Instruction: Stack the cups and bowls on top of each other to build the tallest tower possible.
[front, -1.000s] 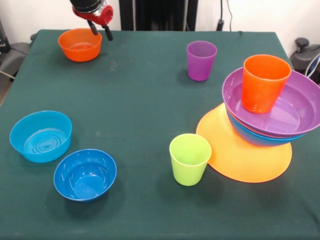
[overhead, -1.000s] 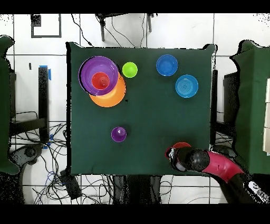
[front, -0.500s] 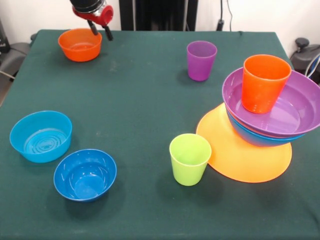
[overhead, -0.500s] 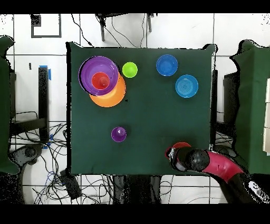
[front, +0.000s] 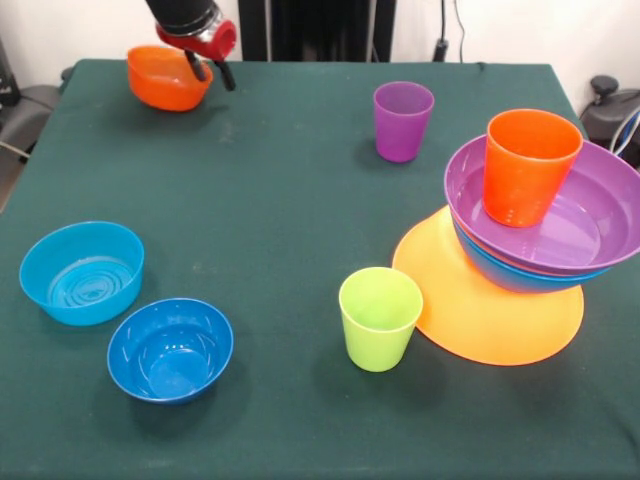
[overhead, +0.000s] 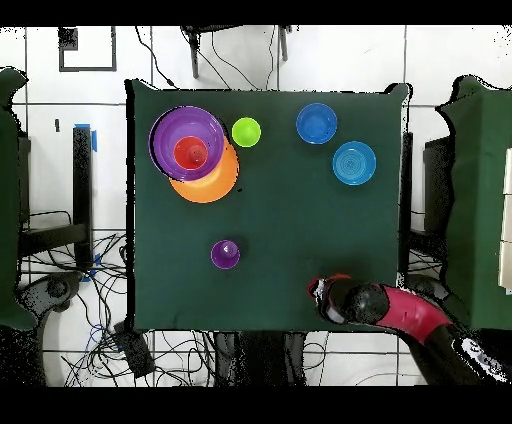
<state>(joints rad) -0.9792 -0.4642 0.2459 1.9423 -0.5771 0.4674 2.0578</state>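
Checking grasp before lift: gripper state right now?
Gripper: open at the small orange bowl's rim, not pinching it; bowl tilted.

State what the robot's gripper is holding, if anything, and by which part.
The gripper holds nothing; it is open at the small orange bowl's rim on the side nearest the purple cup; the bowl sits tilted.
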